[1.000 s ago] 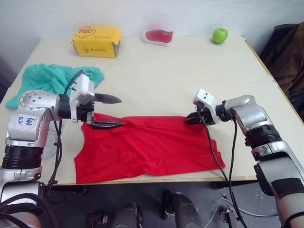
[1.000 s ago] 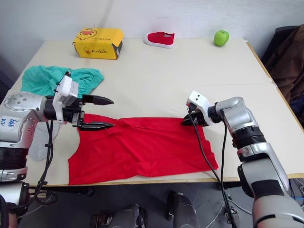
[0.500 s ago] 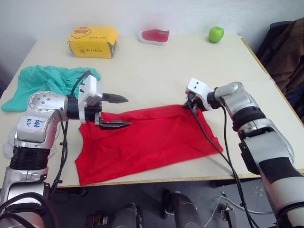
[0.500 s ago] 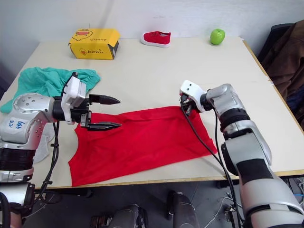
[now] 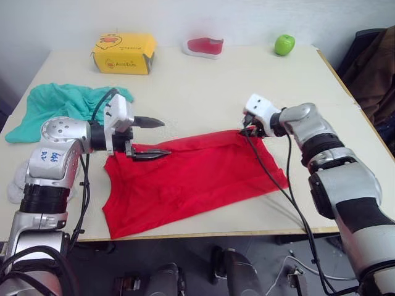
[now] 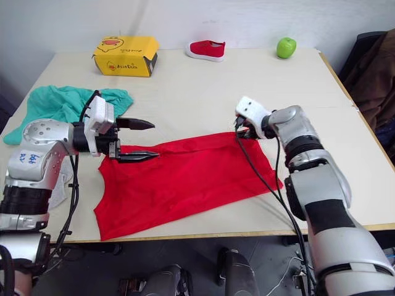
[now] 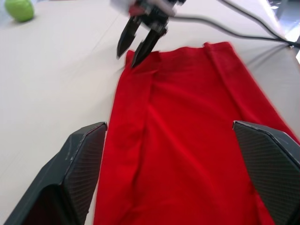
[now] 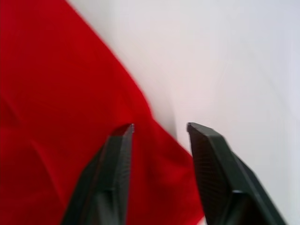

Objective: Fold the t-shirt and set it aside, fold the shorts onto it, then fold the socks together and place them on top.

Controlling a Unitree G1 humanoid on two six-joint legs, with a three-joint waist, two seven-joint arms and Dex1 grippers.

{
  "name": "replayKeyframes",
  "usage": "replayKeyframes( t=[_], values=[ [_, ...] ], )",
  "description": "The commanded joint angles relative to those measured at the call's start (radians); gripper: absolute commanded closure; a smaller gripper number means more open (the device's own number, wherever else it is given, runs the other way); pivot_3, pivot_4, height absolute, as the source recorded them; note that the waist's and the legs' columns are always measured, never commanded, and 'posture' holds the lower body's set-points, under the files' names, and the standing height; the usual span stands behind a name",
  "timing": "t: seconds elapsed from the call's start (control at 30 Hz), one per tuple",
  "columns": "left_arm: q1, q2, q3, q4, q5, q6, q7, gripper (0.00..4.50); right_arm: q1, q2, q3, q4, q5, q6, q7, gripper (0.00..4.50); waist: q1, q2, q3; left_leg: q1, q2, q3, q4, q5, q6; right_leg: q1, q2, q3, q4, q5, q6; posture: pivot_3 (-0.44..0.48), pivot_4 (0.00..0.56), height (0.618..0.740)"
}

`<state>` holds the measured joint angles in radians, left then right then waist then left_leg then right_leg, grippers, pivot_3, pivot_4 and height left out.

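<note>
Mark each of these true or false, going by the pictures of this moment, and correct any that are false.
1. The t-shirt lies spread on the table. True.
2. The shorts lie on top of the t-shirt. False: they sit apart from it, near the table's left edge.
3. The left tool has its fingers open at the t-shirt's far edge. True.
4. The green apple sits beside the yellow box. False: the apple is at the far right corner, the box at the far left, with the red shoe between them.
5. The right tool is at the t-shirt's far right corner. True.
</note>
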<state>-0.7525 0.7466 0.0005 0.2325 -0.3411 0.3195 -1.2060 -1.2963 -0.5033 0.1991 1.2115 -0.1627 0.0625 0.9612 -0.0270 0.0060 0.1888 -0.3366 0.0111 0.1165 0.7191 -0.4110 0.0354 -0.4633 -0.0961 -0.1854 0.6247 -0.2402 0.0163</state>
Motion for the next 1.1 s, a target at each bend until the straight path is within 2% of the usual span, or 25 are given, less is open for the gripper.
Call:
replayKeyframes(
  t=[0.03, 0.17, 0.27, 0.33, 0.4, 0.5, 0.57, 0.7, 1.0, 1.1],
  values=[
    [-0.095, 0.010, -0.022, 0.227, 0.076, -0.115, -0.039, 0.00, 0.180, -0.128, -0.118, -0.524, 0.153, 0.308, 0.135, 1.29, 0.007, 0.000, 0.000, -0.001, 0.000, -0.001, 0.000, 0.000, 0.000, 0.000, 0.000, 0.000, 0.000, 0.000, 0.000, 0.000, 0.150, 0.740],
    [-0.231, -0.003, -0.071, 0.547, 0.185, -0.268, -0.054, 0.00, 0.531, -0.231, -0.280, -1.264, 0.325, 0.888, 0.090, 0.05, 0.026, 0.000, 0.000, -0.004, 0.001, -0.008, 0.000, 0.000, 0.000, 0.000, 0.002, 0.000, -0.002, -0.001, 0.001, 0.000, 0.150, 0.740],
    [-0.329, -0.026, -0.094, 0.754, 0.256, -0.365, -0.038, 0.00, 0.676, -0.195, -0.440, -1.610, 0.393, 1.275, -0.013, 0.05, 0.028, 0.001, 0.000, -0.006, 0.000, -0.007, 0.002, 0.000, 0.000, -0.001, 0.002, 0.000, -0.002, 0.000, 0.002, 0.000, 0.150, 0.740],
    [-0.383, -0.041, -0.104, 0.856, 0.295, -0.403, -0.023, 0.00, 0.729, -0.140, -0.531, -1.766, 0.404, 1.471, -0.073, 0.05, 0.029, 0.000, 0.000, -0.006, -0.001, -0.007, 0.003, 0.000, 0.000, 0.000, 0.002, 0.001, -0.001, 0.001, 0.003, 0.000, 0.150, 0.740],
    [-0.413, -0.054, -0.120, 0.921, 0.335, -0.440, -0.014, 0.00, 0.813, -0.062, -0.614, -1.858, 0.430, 1.543, -0.141, 0.05, 0.030, -0.002, -0.001, -0.004, -0.001, -0.007, 0.004, 0.000, 0.000, 0.001, 0.002, 0.002, -0.001, 0.001, 0.003, 0.000, 0.150, 0.740],
    [-0.433, -0.072, -0.147, 0.989, 0.397, -0.490, 0.017, 0.00, 0.981, 0.062, -0.693, -1.974, 0.498, 1.552, -0.242, 0.05, 0.030, -0.005, -0.003, -0.002, -0.001, -0.008, 0.001, 0.000, 0.000, 0.002, 0.002, 0.001, -0.002, 0.001, 0.002, 0.000, 0.150, 0.740],
    [-0.440, -0.080, -0.156, 1.018, 0.429, -0.509, 0.042, 0.00, 1.060, 0.114, -0.700, -2.028, 0.532, 1.552, -0.300, 0.05, 0.029, -0.005, -0.003, -0.003, -0.002, -0.007, -0.001, 0.000, 0.000, 0.001, 0.002, 0.002, -0.002, 0.001, 0.003, 0.000, 0.150, 0.740],
    [-0.445, -0.092, -0.162, 1.049, 0.474, -0.529, 0.068, 0.00, 1.120, 0.220, -0.744, -2.045, 0.576, 1.552, -0.435, 0.05, 0.026, -0.005, -0.003, -0.002, -0.005, -0.005, -0.001, 0.001, 0.002, 0.001, 0.003, 0.004, -0.002, 0.002, 0.004, 0.000, 0.150, 0.740],
    [-0.429, -0.105, -0.155, 1.066, 0.515, -0.548, 0.089, 0.00, 1.215, 0.347, -0.789, -2.031, 0.792, 1.552, -0.631, 0.05, 0.023, -0.006, -0.003, 0.001, -0.005, -0.004, -0.003, 0.001, 0.001, 0.002, 0.003, 0.006, -0.002, 0.002, 0.004, 0.000, 0.150, 0.740],
    [-0.424, -0.110, -0.155, 1.066, 0.519, -0.555, 0.087, 0.62, 1.183, 0.383, -0.812, -1.964, 0.845, 1.552, -0.704, 0.00, 0.021, -0.009, -0.005, 0.002, -0.004, -0.003, -0.003, 0.001, 0.001, 0.002, 0.003, 0.007, -0.002, 0.002, 0.004, 0.000, 0.150, 0.740]
  ],
)
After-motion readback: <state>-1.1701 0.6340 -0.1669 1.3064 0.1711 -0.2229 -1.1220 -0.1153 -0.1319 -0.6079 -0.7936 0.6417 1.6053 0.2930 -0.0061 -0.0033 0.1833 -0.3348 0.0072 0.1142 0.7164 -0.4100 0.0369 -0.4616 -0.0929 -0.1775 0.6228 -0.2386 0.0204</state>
